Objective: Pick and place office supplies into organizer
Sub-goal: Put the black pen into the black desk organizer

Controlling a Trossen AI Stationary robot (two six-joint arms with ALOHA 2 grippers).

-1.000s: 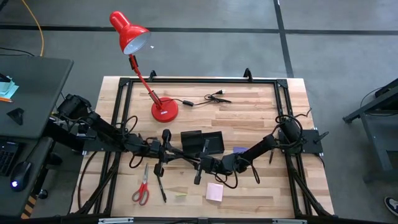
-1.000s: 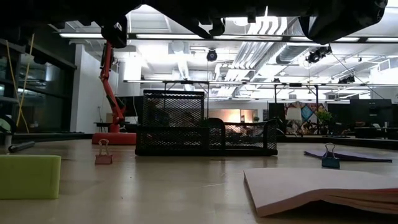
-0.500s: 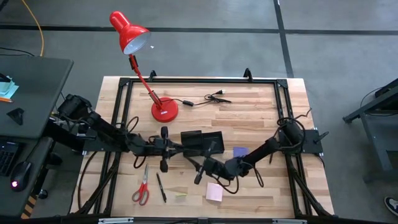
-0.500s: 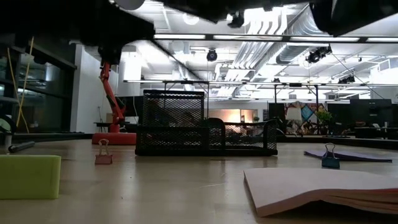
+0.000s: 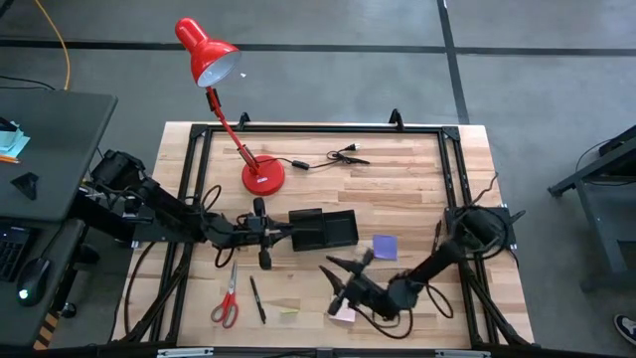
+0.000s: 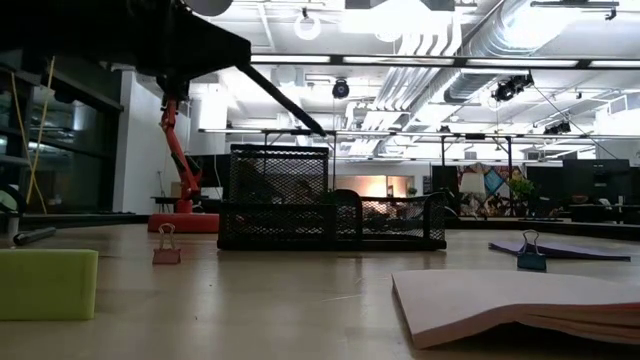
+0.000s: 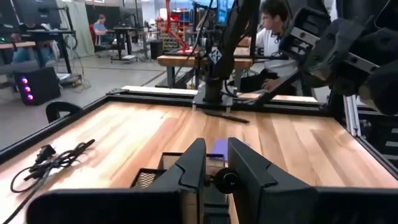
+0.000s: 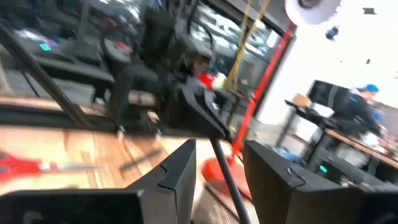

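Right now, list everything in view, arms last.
table: 1, pale wood
desk lamp: 1, red, left of cable
cable: 1, black, plugged end, far side
organizer: 1, black mesh, centre
scissors: 1, red-handled, near edge, left
pens: 2, black; one beside scissors, held pen aimed at organizer
purple pad: 1, right of organizer
pink pad: 1, near edge
yellow-green pad: 1, near edge
binder clips: 2, red, blue
people: several, seated beyond table
left gripper: shut on held pen
right gripper: open, over pink pad

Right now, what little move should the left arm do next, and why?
Probably ease the pen down into the organizer. The left gripper pinches it in its jaws, slanted, tip at the mesh rim. The right gripper hovers near the pink pad.
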